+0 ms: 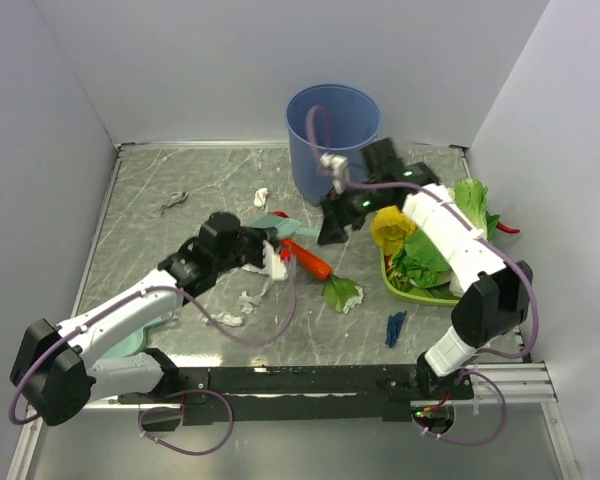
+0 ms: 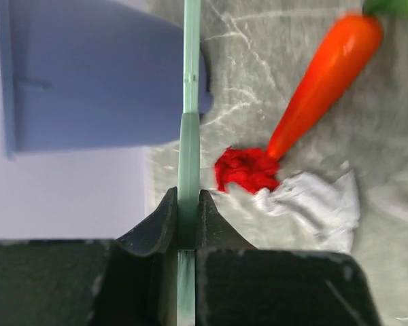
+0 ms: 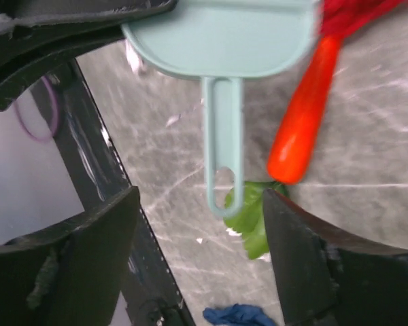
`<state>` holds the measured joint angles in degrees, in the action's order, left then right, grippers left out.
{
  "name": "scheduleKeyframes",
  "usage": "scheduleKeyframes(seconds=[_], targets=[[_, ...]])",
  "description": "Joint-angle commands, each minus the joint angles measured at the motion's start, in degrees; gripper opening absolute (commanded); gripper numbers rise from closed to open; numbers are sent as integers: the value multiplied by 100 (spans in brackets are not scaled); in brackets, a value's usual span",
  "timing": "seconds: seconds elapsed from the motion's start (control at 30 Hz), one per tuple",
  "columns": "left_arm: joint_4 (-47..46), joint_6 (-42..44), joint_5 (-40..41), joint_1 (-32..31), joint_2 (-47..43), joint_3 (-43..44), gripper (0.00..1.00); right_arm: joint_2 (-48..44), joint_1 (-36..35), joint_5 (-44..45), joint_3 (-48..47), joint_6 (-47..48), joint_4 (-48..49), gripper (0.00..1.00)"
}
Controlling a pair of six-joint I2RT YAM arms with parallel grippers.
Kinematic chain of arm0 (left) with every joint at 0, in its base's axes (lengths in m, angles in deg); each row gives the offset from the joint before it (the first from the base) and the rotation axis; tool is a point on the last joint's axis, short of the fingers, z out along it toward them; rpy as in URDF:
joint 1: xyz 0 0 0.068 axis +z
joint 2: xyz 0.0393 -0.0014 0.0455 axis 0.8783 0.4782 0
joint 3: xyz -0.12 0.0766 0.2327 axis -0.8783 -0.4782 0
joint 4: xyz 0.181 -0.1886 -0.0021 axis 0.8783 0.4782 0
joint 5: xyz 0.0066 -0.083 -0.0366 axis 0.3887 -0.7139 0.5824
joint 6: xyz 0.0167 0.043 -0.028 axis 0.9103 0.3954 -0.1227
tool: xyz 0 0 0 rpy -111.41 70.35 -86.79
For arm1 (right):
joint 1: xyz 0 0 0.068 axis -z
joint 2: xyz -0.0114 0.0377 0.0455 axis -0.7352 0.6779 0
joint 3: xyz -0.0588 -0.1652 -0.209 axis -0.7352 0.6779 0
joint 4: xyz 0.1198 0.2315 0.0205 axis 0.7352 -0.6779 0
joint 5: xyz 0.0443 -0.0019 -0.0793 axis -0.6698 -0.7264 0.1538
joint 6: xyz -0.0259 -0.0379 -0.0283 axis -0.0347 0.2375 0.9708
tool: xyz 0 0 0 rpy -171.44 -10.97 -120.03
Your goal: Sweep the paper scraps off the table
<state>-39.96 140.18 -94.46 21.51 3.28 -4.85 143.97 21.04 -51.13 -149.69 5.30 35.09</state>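
Across the middle of the top view, paper scraps (image 1: 250, 297) lie on the table (image 1: 150, 240) beside the carrot (image 1: 308, 258), and a dark blue scrap (image 1: 394, 328) sits lower right. At bottom centre of the left wrist view, the left gripper (image 2: 188, 197) pinches a teal tool (image 2: 190, 136), with a red scrap (image 2: 245, 170) just to its right. Low in the right wrist view, the right gripper (image 3: 202, 197) stands spread, and the tool's handle (image 3: 223, 136) shows between its fingers.

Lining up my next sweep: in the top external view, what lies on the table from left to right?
Grey paper scrap → near white paper scrap → far white paper scrap → carrot → dark blue paper scrap → red chili.
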Motion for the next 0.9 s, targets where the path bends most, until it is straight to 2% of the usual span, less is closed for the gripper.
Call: scheduleKeyframes(seconds=[0.0, 0.07, 0.1, 0.2, 0.33, 0.4, 0.5, 0.57, 0.63, 0.87], targets=[[1402, -2278, -484, 273, 282, 1296, 1, -847, 668, -1331, -465, 612, 157, 82], [1982, -3017, -1325, 467, 415, 1841, 1, -1120, 668, -1367, -308, 1220, 305, 82], [2542, -3193, -1618, 668, 572, 2191, 1, -1400, 668, -1341, -37, 1291, 471, 82], [3196, -3826, -2461, 1020, 863, 2659, 1, -1903, 668, -1174, 569, 1283, 1280, 82], [3294, -4381, -3280, 1653, 934, 2853, 1, -2018, 668, -1332, 835, 1459, 1362, 80], [3879, -4356, -3806, 2075, 1188, 3386, 1, -2044, 677, -1253, 897, 1179, 1422, 80], [4970, -3567, -4150, 2243, 1785, 4405, 1, -2229, 668, -1235, 1134, 1081, 1729, 80], [5789, -3328, -4397, 2287, 2145, 4855, 1, -2273, 668, -1279, 1196, 984, 1992, 81], [6185, -3081, -4660, 2287, 2278, 4963, 1, -2142, 660, -1306, 1082, 818, 2028, 81], [6256, -2809, -4680, 2278, 2331, 4726, 1, -1438, 581, -1648, 432, 149, 2354, 82]])
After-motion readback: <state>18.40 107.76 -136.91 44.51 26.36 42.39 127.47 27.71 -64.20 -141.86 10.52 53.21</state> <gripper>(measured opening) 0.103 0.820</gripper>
